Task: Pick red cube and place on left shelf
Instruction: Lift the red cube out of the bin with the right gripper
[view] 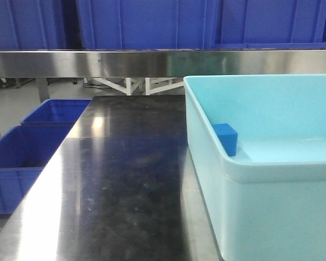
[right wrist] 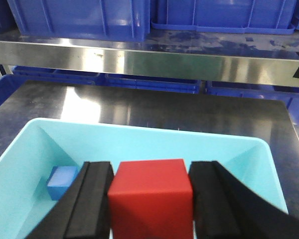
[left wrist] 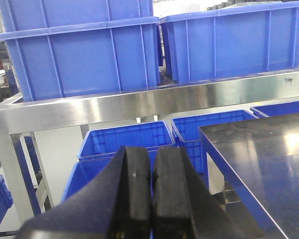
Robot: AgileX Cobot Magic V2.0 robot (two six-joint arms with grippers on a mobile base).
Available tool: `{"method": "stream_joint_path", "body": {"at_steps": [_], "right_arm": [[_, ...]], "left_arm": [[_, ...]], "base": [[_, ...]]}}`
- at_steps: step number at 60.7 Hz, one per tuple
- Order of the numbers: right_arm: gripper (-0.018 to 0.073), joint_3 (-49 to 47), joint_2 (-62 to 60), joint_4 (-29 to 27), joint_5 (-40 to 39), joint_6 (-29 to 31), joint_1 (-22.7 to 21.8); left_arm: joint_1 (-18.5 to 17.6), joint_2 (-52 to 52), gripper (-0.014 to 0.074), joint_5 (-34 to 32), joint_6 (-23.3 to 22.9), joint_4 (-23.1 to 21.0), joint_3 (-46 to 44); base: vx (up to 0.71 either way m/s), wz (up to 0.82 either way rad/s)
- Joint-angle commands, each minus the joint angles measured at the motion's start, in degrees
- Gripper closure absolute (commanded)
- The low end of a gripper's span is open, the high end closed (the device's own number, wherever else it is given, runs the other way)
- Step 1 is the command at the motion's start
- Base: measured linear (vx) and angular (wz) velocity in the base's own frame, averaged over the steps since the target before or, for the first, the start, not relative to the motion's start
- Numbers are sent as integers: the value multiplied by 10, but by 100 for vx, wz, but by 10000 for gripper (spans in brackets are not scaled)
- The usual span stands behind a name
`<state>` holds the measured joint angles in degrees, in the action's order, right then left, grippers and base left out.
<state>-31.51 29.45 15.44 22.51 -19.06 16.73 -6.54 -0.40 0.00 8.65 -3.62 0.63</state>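
The red cube (right wrist: 150, 199) sits between the two black fingers of my right gripper (right wrist: 150, 169), which is shut on it over the light cyan bin (right wrist: 139, 130). The cube and both grippers are out of the front view. A blue cube (right wrist: 61, 182) lies in the bin's left corner and also shows in the front view (view: 225, 137). My left gripper (left wrist: 152, 154) is shut and empty, left of the black table (left wrist: 269, 159), above blue crates. The steel shelf (view: 152, 62) runs across the back.
Large blue crates (left wrist: 84, 55) stand on the steel shelf (left wrist: 139, 107). Lower blue crates (view: 22, 157) sit left of the table (view: 125, 179). The cyan bin (view: 250, 168) takes up the table's right side.
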Motion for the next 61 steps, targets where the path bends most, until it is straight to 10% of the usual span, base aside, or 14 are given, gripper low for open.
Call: {"method": "stream_joint_path", "body": {"at_steps": [1, 61], "right_arm": [[502, -17, 0, 15, -55, 1, -2], [502, -17, 0, 15, -55, 1, -2]], "left_arm": [[-3, 5, 491, -48, 1, -2, 13], [-3, 5, 491, -48, 1, -2, 13]], "base": [[0, 0], [0, 0]]}}
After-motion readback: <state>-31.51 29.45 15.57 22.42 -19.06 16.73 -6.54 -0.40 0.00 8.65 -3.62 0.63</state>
